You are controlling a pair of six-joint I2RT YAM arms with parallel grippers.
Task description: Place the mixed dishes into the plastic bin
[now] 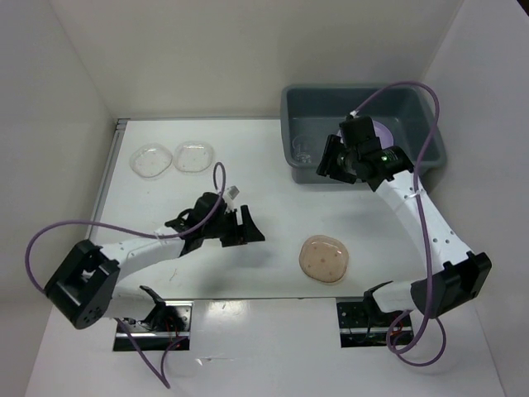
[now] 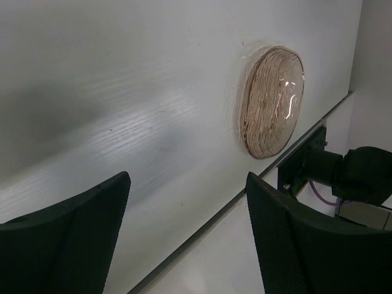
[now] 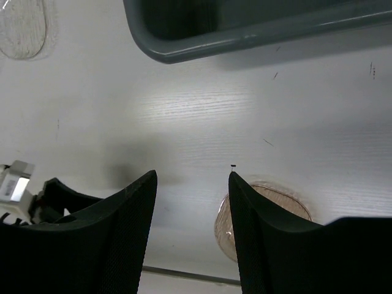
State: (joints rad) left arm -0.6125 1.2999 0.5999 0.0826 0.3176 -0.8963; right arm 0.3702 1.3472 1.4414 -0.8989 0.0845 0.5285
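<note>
The grey plastic bin (image 1: 288, 124) stands at the back right, and a lavender plate (image 1: 388, 132) lies in it, partly under my right arm. The tan speckled plate (image 1: 324, 258) lies on the table near the front. Two clear plates (image 1: 152, 160) (image 1: 194, 155) lie at the back left. My right gripper (image 1: 328, 163) is open and empty above the bin's front wall. My left gripper (image 1: 250, 226) is open and empty, low over the table, left of the tan plate (image 2: 272, 101). The right wrist view shows the bin's rim (image 3: 245, 38) and the tan plate (image 3: 282, 197). Blue and pink plates do not show.
White walls close in the table at the back and both sides. The right arm's base (image 2: 361, 177) stands past the table's front edge. A clear plate (image 3: 21, 24) and the left arm's wrist (image 3: 24, 190) show in the right wrist view.
</note>
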